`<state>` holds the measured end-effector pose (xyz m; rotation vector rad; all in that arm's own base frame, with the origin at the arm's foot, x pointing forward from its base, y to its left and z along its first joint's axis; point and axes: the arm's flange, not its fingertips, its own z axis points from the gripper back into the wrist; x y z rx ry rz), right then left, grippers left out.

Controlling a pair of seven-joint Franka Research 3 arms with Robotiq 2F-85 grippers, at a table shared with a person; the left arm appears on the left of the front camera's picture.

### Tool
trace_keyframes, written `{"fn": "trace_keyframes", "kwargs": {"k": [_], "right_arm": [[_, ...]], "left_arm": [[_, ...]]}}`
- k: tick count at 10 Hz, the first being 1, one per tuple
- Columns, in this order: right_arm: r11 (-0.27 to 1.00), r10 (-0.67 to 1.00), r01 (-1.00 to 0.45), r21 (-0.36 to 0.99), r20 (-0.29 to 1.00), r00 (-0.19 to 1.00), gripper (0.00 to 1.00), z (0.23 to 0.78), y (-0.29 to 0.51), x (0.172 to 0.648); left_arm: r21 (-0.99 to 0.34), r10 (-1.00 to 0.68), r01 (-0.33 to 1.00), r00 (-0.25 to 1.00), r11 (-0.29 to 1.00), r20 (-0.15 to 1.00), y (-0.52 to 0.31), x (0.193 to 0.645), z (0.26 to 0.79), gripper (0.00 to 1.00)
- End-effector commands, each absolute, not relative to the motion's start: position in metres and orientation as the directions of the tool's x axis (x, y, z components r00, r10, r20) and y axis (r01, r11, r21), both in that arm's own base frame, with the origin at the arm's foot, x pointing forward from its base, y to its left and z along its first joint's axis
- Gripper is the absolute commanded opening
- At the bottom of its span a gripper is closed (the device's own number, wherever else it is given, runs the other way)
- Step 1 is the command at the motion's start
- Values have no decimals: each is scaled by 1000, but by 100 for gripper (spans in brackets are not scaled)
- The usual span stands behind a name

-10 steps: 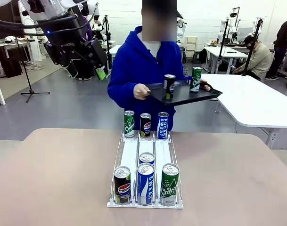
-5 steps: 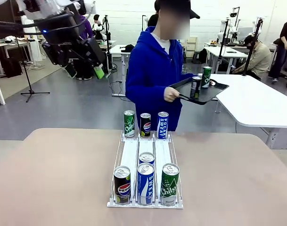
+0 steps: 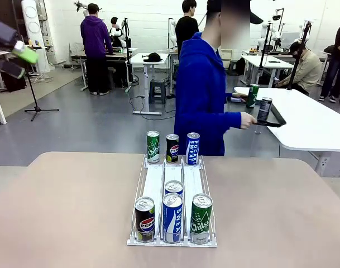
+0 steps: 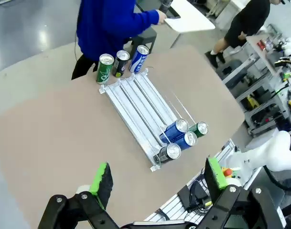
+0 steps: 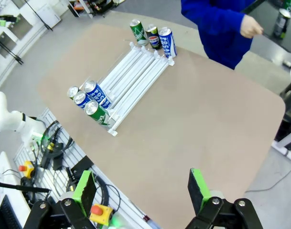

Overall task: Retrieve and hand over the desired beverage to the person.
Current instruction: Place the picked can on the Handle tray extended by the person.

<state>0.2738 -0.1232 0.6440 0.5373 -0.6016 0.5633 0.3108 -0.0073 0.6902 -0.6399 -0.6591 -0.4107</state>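
Seven cans: in the white rack [image 3: 172, 206] on the table [image 3: 63, 212], three at the person's end, four at the robot's end
Left gripper [image 4: 157, 179]: jaws wide open, nothing held, high above rack
Right gripper [image 5: 141, 187]: jaws wide open, nothing held, rack well ahead of pads
Person [image 3: 202, 95]: turned side-on beyond the table, holding black tray [image 3: 270, 121] with two cans, probably one dark, one green

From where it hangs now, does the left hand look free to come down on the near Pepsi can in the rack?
Probably yes. The left hand hangs open high above the table, and the near Pepsi can stands upright at the rack's front left, top uncovered, though the Pocari Sweat can crowds its side.
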Motion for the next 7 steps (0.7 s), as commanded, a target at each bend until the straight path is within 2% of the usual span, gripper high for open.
{"fn": "trace_keyframes", "kwargs": {"k": [1,2,7], "right_arm": [[706,330,-641,302,659,675,100,645,-123,275],[706,330,-641,302,659,675,100,645,-123,275],[706,330,-641,302,659,675,100,645,-123,275]], "left_arm": [[-458,-129,534,739,711,661,10,301,682,100],[-496,-111,511,766,702,633,29,297,688,100],[-501,-147,504,793,703,592,28,307,688,100]]}}
